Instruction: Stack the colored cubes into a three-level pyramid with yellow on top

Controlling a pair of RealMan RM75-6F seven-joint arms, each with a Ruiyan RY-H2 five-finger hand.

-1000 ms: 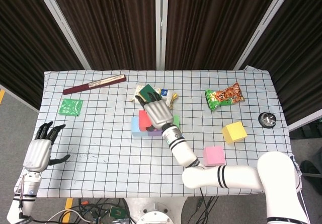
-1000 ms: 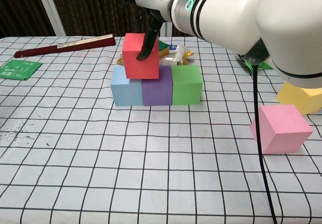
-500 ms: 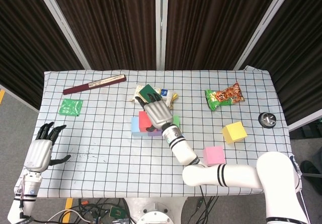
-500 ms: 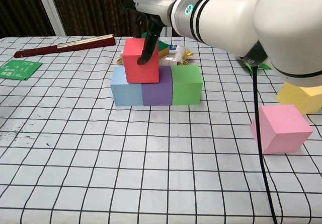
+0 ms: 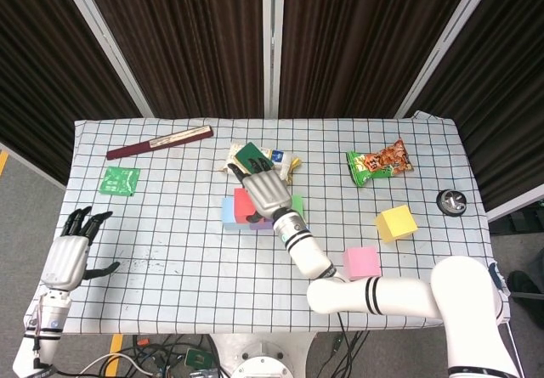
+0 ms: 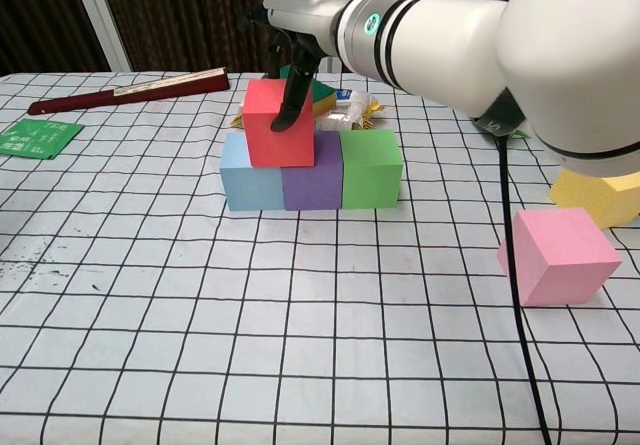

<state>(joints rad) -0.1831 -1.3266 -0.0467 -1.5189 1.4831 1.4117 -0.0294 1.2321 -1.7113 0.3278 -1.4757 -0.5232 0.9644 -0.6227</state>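
- Head view: the red cube (image 5: pixel 244 203) has been lowered slightly; it is grasped by the right hand (image 5: pixel 265 193). The left hand (image 5: pixel 68 255) rests released.
- Chest view: the red cube (image 6: pixel 279 122) sits across the blue cube (image 6: pixel 250 171) and purple cube (image 6: pixel 311 173); a skewed release could topple it.

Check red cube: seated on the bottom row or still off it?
Seated: red cube rests across the blue cube and purple cube; right hand grips it.

Checked table (image 5: pixel 170 259): cube row (image 6: pixel 312 183), pink cube (image 6: pixel 560 255), yellow cube (image 5: pixel 397 222)
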